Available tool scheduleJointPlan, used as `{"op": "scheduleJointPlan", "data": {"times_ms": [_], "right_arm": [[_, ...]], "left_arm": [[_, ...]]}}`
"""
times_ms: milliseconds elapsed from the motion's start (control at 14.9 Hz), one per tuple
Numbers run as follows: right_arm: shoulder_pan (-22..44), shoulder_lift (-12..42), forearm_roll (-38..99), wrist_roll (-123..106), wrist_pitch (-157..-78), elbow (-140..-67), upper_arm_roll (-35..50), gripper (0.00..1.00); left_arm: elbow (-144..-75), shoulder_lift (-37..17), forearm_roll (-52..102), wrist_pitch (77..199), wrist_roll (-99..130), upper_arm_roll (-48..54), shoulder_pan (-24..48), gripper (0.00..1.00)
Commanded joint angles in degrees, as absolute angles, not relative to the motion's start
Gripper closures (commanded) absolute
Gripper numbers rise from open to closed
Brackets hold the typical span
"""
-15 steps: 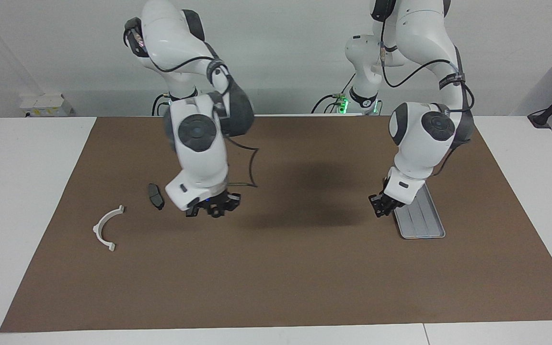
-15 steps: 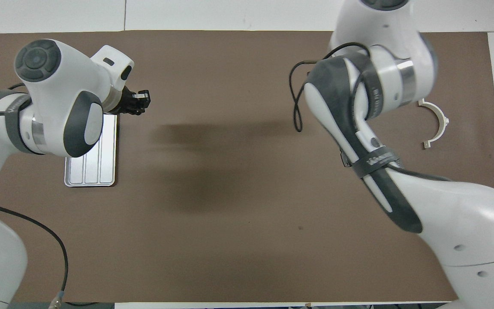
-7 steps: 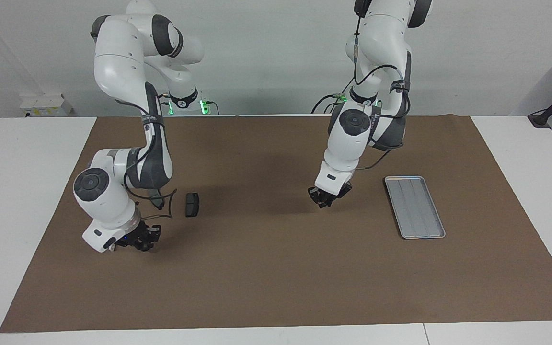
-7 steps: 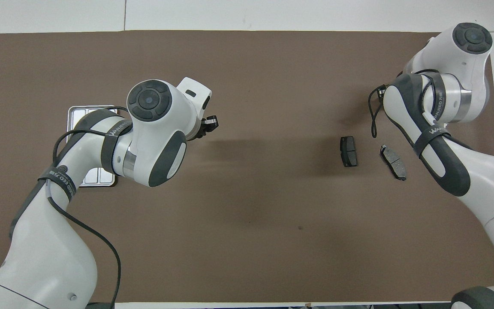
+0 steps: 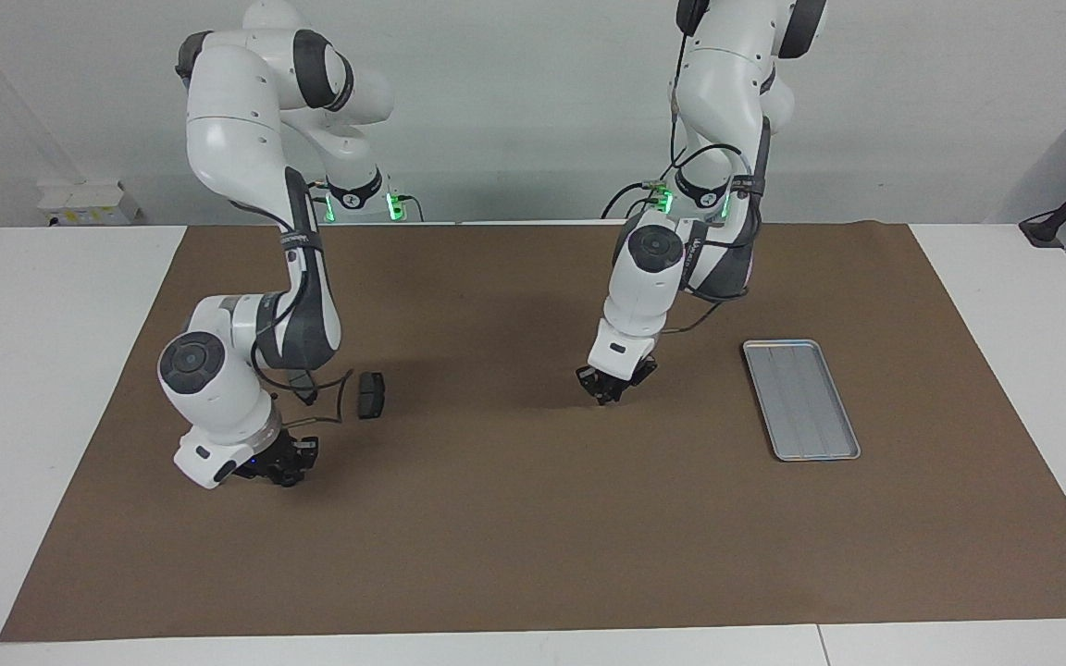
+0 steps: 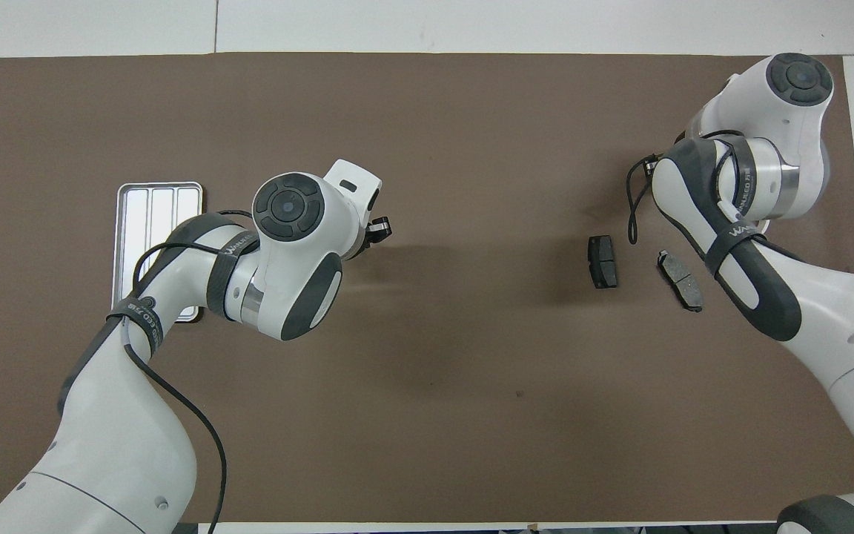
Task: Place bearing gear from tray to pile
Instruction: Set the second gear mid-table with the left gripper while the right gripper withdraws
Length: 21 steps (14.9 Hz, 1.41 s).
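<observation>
Reading the step as the transfer leg: your left tool (image 5: pixel 611 394) hangs low over the middle of the brown mat (image 5: pixel 533 536), between the tray (image 5: pixel 802 400) and the pile. Its fingertips are a little apart, most likely closed on something. A small pale glint shows at the tips in the overhead view, but you cannot confirm from it that the bearing gear is pinched there.

Gear location: not seen on the tray, nor lying on the mat. Judgement: if it is anywhere, it is in the left tool.

Tray: sits toward the left arm's end of the desk; only bare ribs show where it is uncovered, and the left arm hides part of it from above.

Pile: two dark pads, one (image 6: pixel 603 261) beside the other (image 6: pixel 680 279), toward the right arm's end of the desk. A sliver of the white bracket shows beside the right arm.

Right tool (image 5: pixel 289 462): low over the mat near the pads; spread or closed, cannot tell.

Next move calls for a low release about here, mid-mat, with you keeping the two arms apart.
</observation>
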State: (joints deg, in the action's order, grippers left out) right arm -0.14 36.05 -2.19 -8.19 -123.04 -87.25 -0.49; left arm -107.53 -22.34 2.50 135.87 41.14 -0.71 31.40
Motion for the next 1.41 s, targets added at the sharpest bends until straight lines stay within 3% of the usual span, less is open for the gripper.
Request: {"op": "scheduleJointPlan", "data": {"times_ms": [0, 403, 471, 538, 605, 672, 941, 1345], "right_arm": [[0.08, 33.76, -3.60, -8.09, -121.83, -88.24, -0.09, 0.00], [4.12, 25.15, -6.15, -6.60, -110.76, -87.19, 0.09, 0.00], [5.52, 23.83, -6.07, -3.46, -108.65, -87.10, 0.09, 0.00], [7.28, 22.77, -5.89, 1.36, -106.20, -86.49, 0.44, 0.00], [9.21, 22.42, -5.37, 6.28, -104.17, -85.70, 0.61, 0.00], [11.66, 22.33, -5.19, 11.90, -102.50, -84.74, 0.70, 0.00], [19.59, 22.15, -2.12, 31.07, -102.39, -83.94, 0.70, 0.00], [23.38, 22.15, -1.41, 38.41, -103.27, -83.94, 0.79, 0.00]], "left_arm": [[-110.47, -22.59, 1.14, 140.52, 42.80, -1.67, 32.61, 1.00], [-112.68, -22.50, 1.14, 143.35, 42.89, -1.67, 32.87, 1.00], [-112.59, -22.50, 1.14, 143.35, 42.80, -1.67, 32.87, 0.73], [-112.41, -22.50, 1.14, 143.35, 42.72, -1.67, 32.87, 0.28], [-112.15, -22.50, 1.14, 143.00, 42.71, -1.67, 32.78, 0.05], [-111.97, -22.41, 1.14, 142.65, 42.71, -1.76, 32.70, 0.00], [-108.04, -22.41, 0.45, 137.83, 41.84, -2.28, 31.30, 0.00], [-98.36, -20.22, -2.72, 132.71, 31.31, -3.07, 18.66, 0.00]]}}
